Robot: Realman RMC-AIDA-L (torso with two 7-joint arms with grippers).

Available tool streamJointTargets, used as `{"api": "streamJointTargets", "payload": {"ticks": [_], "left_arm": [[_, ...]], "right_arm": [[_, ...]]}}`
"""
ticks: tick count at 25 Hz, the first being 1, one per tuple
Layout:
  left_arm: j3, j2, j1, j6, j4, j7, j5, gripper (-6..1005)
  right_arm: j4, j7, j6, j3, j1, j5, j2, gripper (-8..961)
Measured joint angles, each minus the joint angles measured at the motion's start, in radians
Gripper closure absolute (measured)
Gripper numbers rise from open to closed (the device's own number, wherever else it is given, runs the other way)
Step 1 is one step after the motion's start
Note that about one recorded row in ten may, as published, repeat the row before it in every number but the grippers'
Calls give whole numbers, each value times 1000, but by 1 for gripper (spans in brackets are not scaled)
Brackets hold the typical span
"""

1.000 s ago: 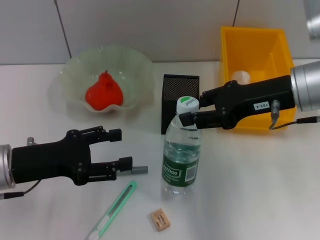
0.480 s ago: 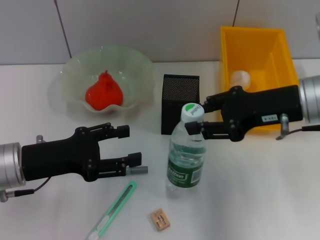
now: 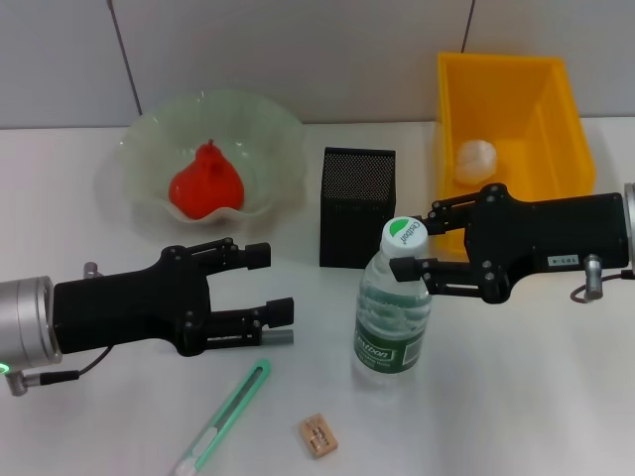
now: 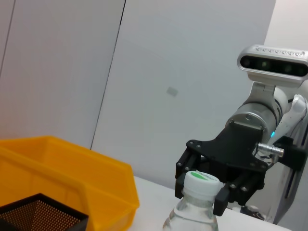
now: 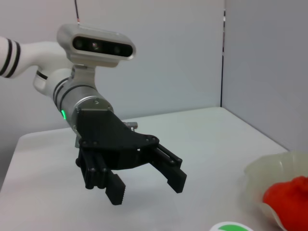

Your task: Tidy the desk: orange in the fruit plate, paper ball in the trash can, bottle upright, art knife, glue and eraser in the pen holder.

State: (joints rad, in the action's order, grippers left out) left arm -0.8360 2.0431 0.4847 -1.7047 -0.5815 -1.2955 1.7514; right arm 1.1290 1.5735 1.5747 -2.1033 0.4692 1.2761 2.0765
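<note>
Nearest on the tabletop lie the eraser and the green art knife. The bottle stands upright, the right claw closed on its cap. The left claw hovers with fingers apart. Behind stand the mesh pen holder, the orange in the fruit plate, and the paper ball in the yellow trash can.

I see a clear glossy plastic bottle, a black metal-mesh pen holder, a smooth yellow plastic bin, a translucent glassy fruit plate, and matt black grippers on brushed-metal arms.
</note>
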Motion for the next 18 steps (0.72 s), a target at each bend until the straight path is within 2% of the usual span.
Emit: {"api": "streamJointTargets", "payload": {"ticks": [18], "left_arm": [[0,2,11,-9,4,-1,-21,191]], "right_arm": [[3,-91,13,-9,-15,19,0,523]]}}
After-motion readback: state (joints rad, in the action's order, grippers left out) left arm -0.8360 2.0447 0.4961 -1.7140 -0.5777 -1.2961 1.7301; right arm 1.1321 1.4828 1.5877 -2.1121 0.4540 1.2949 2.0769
